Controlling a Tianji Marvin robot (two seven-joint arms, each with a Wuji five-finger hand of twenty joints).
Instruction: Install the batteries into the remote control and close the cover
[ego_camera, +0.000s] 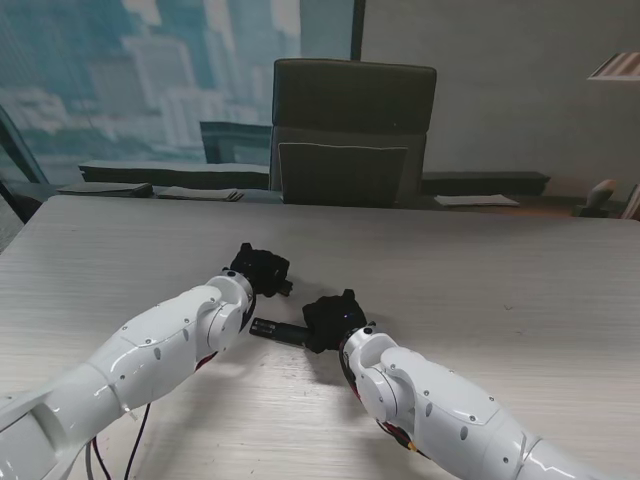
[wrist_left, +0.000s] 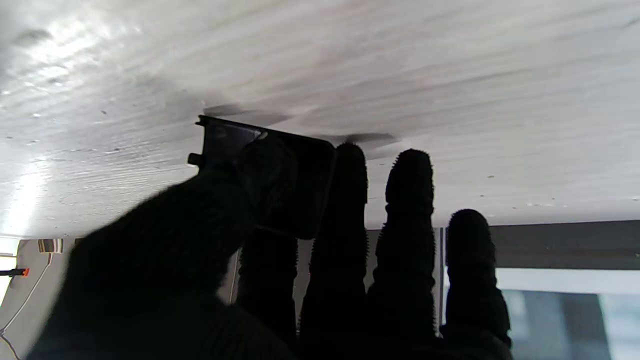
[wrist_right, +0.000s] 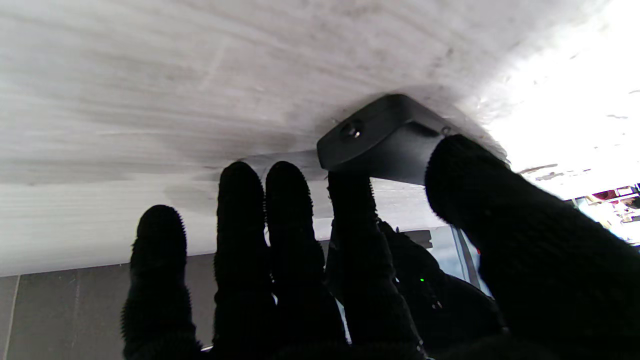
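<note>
The black remote control (ego_camera: 274, 330) lies on the pale wooden table (ego_camera: 500, 280), its free end pointing towards my left arm. My right hand (ego_camera: 333, 320) is shut on its other end; in the right wrist view the thumb (wrist_right: 465, 175) and a finger pinch the remote's end (wrist_right: 375, 135). My left hand (ego_camera: 262, 268) hovers just beyond the remote, farther from me. In the left wrist view its thumb and forefinger pinch a flat black plate with small tabs (wrist_left: 280, 165), which looks like the battery cover. What look like two batteries can be made out in the remote's open end.
A dark office chair (ego_camera: 352, 130) stands at the table's far edge. Papers (ego_camera: 476, 200) lie on a ledge behind it. Black cables (ego_camera: 135, 440) hang under my left arm. Bare tabletop stretches to both sides of the hands.
</note>
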